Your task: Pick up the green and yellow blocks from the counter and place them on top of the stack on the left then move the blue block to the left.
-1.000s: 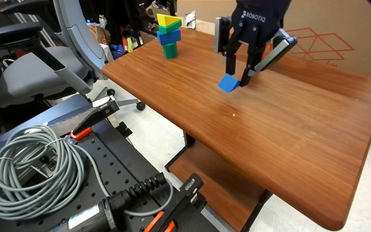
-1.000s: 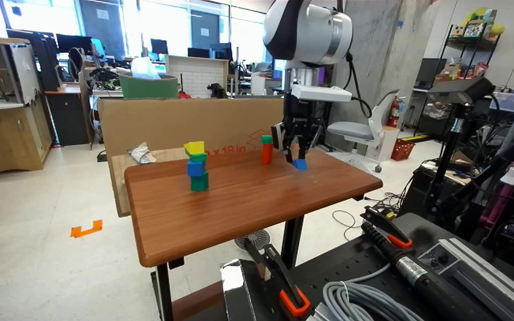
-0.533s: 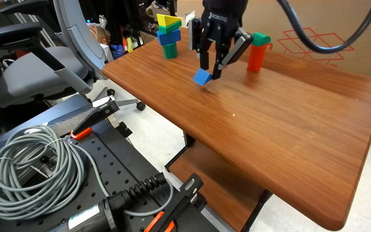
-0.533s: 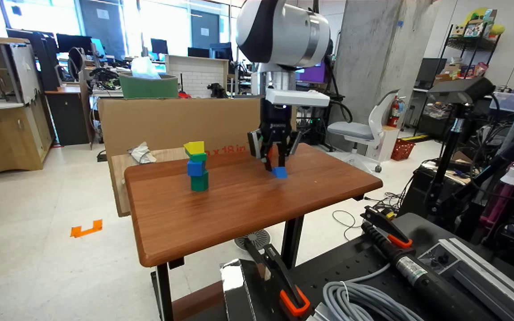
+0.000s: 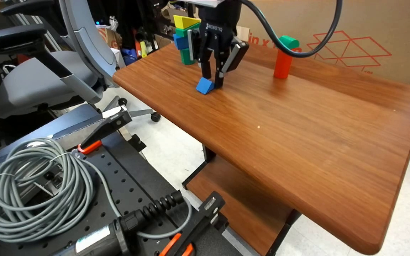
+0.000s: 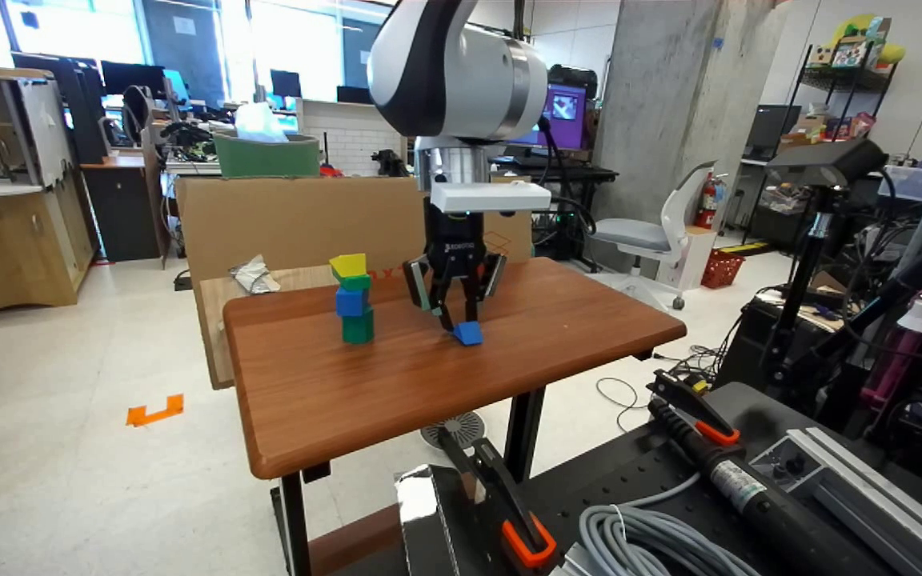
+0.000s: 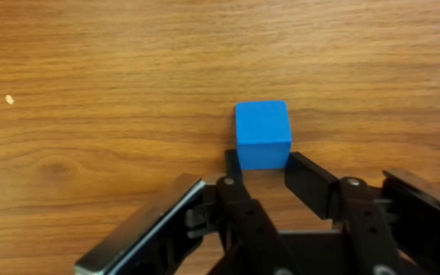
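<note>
A blue wedge-shaped block (image 5: 205,86) is between the fingertips of my gripper (image 5: 212,81), at or just above the tabletop; I cannot tell if it touches. In the wrist view the fingers (image 7: 262,160) press both sides of the blue block (image 7: 263,126). The left stack has a dark green block (image 6: 358,326) at the bottom, then a blue block (image 6: 351,302), a thin green block (image 6: 356,282) and a yellow triangular block (image 6: 350,265) on top. My gripper (image 6: 459,322) is right of the stack in an exterior view, and partly covers it in an exterior view (image 5: 186,22).
A red cylinder (image 5: 282,64) with a green half-round block (image 5: 288,42) on top stands further back on the wooden table (image 5: 315,142). It is hidden behind the gripper in an exterior view. A cardboard sheet (image 6: 285,216) stands behind the table.
My gripper has carried the blue block across the table toward the left stack and lower, close to the tabletop. The red cylinder has come into full view. The stack has not moved.
</note>
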Tool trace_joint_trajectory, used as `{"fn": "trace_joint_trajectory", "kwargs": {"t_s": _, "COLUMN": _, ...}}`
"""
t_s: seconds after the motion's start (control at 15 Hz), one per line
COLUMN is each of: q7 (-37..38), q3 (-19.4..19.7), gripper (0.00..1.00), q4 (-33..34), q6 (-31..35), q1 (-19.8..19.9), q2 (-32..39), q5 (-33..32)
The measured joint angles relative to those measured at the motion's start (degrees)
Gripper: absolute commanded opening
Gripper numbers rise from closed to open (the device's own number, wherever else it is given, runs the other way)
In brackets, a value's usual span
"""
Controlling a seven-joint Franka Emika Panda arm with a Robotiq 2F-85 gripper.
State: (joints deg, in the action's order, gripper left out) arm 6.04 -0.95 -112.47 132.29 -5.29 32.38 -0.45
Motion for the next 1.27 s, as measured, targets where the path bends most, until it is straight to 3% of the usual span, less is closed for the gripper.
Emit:
{"fn": "trace_joint_trajectory", "kwargs": {"t_s": 0.13, "q7": 0.00, "q3": -0.01, "gripper": 0.68, "q4": -0.03, "q6": 0.05, "q1": -0.05, "q2": 0.00, "q5": -0.27}}
{"fn": "trace_joint_trajectory", "kwargs": {"t_s": 0.4, "q7": -0.01, "q3": -0.02, "gripper": 0.97, "q4": -0.80, "q6": 1.68, "q1": -0.05, "q2": -0.42, "q5": -0.29}}
{"fn": "trace_joint_trajectory", "kwargs": {"t_s": 0.47, "q7": -0.04, "q3": -0.02, "gripper": 1.00, "q4": -1.30, "q6": 2.40, "q1": -0.04, "q2": -0.94, "q5": -0.27}}
{"fn": "trace_joint_trajectory", "kwargs": {"t_s": 0.93, "q7": -3.28, "q3": -1.07, "gripper": 1.00, "q4": -12.76, "q6": 6.38, "q1": 0.68, "q2": -14.88, "q5": 2.50}}
{"fn": "trace_joint_trajectory", "kwargs": {"t_s": 1.13, "q7": -4.31, "q3": -1.06, "gripper": 1.00, "q4": -18.52, "q6": 3.56, "q1": 0.89, "q2": -24.36, "q5": 3.67}}
{"fn": "trace_joint_trajectory", "kwargs": {"t_s": 1.27, "q7": -3.67, "q3": -0.58, "gripper": 1.00, "q4": -20.97, "q6": -1.66, "q1": 0.98, "q2": -30.11, "q5": 3.33}}
